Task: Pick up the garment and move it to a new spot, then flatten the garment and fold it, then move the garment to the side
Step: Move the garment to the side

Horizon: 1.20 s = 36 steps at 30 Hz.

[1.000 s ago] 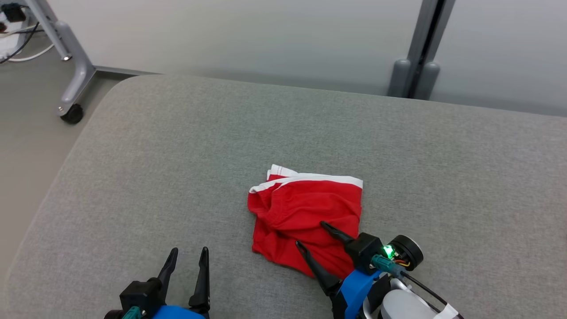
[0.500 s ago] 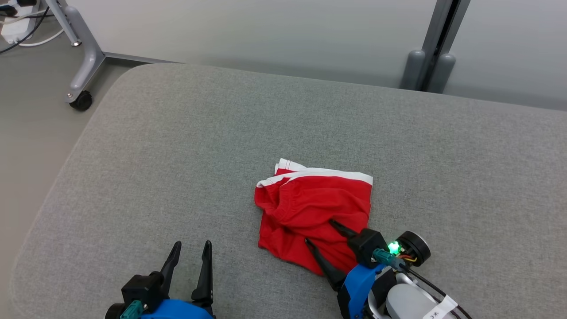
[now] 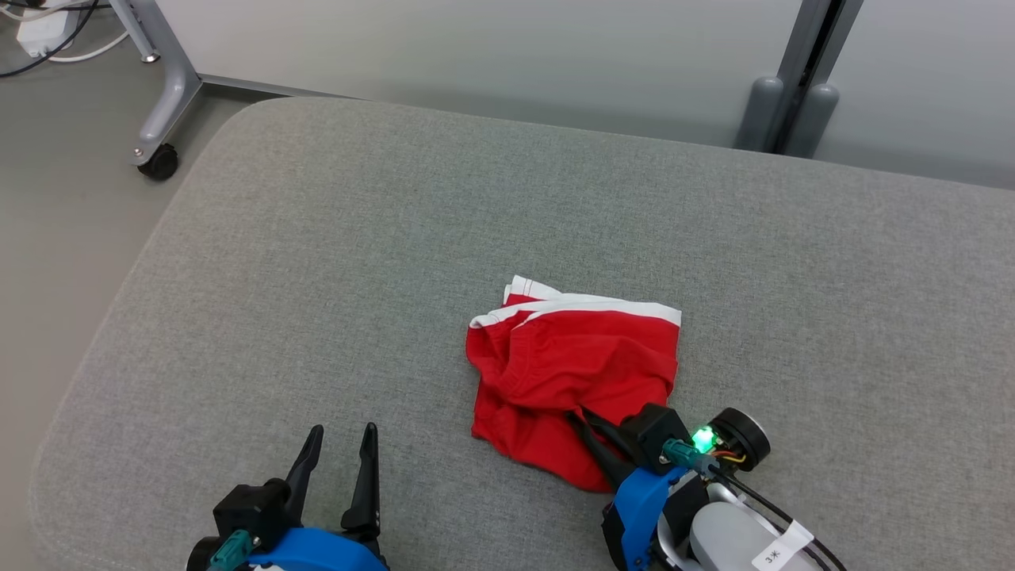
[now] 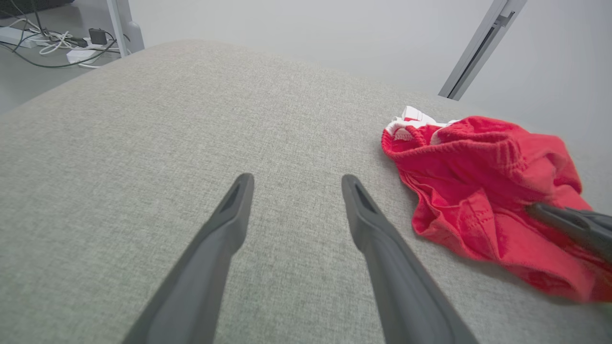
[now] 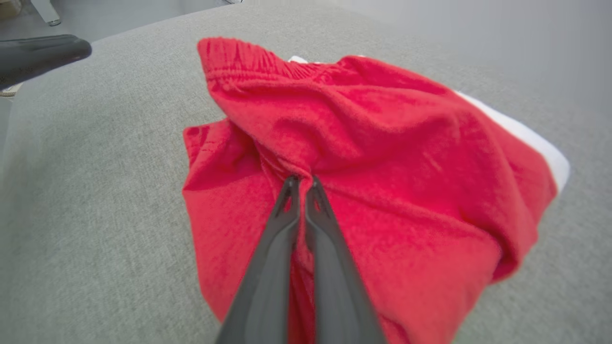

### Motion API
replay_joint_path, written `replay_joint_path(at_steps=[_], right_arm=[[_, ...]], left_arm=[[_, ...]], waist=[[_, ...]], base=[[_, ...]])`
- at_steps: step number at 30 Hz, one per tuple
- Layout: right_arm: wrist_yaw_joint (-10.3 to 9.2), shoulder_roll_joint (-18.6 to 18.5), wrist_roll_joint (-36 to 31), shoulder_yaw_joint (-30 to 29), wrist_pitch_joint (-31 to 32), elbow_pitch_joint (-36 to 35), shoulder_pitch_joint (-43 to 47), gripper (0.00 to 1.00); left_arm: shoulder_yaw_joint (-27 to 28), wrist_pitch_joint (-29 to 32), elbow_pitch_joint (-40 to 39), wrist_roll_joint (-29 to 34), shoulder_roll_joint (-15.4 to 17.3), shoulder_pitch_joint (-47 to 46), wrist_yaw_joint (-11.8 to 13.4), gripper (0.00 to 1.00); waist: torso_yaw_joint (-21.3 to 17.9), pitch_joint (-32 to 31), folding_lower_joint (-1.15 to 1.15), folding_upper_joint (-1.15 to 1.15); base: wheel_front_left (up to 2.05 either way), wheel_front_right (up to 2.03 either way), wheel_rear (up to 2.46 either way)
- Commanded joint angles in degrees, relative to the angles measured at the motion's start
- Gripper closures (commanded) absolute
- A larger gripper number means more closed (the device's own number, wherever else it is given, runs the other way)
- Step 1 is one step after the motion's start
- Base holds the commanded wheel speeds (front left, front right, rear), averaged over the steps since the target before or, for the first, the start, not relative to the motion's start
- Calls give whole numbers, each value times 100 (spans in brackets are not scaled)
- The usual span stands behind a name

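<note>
The garment [image 3: 571, 373] is a pair of red shorts with a white trim, lying crumpled near the middle of the grey cushion [image 3: 317, 277]. My right gripper [image 3: 577, 418] is shut on a pinched fold of the red cloth near the garment's lower right; the right wrist view shows its fingertips [image 5: 302, 184] together with the garment [image 5: 382, 191] bunched between them. At the lower left my left gripper [image 3: 341, 434] stands open over bare cushion, apart from the garment. In the left wrist view the left gripper [image 4: 294, 180] is open, with the garment [image 4: 478, 191] to its right.
The cushion's rounded left edge drops to the floor, where a grey wheeled stand leg [image 3: 162, 103] and cables [image 3: 40, 40] sit at the far left. A grey post [image 3: 793, 95] and a pale wall run along the cushion's back edge.
My right gripper's fingers closed on the red cloth, bunching a fold between them. The camera shifted, so the whole scene slid right and up. The left gripper stayed open.
</note>
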Motion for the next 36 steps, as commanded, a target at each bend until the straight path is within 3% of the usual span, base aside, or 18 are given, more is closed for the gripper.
replay_joint_path(at_steps=[1,10,23,25,32,36], right_arm=[[0,-15,54,22,-66,-39,17,100],[0,-15,489,611,-321,-415,167,100],[0,-18,1040,1062,4,110,339,100],[0,-18,1143,1009,-114,70,333,0],[0,-17,1135,612,-431,-411,427,0],[0,-21,949,-3,-438,-1207,710,0]], left_arm=[[-12,-13,17,-8,27,-41,-7,0],[0,-13,-29,-54,23,-34,-7,0],[38,-13,15,-84,37,13,-7,0],[92,-13,-13,-59,46,32,-8,0],[278,-13,-119,57,30,97,-7,0],[435,-13,-208,160,23,113,-7,0]], waist=[[0,-6,0,0],[-35,-76,0,0],[-90,-88,0,0],[-130,-127,0,0],[-360,-298,0,0],[-547,-377,0,0]], base=[[0,0,0],[0,0,0],[0,0,0],[0,0,0],[0,0,0],[0,0,0]])
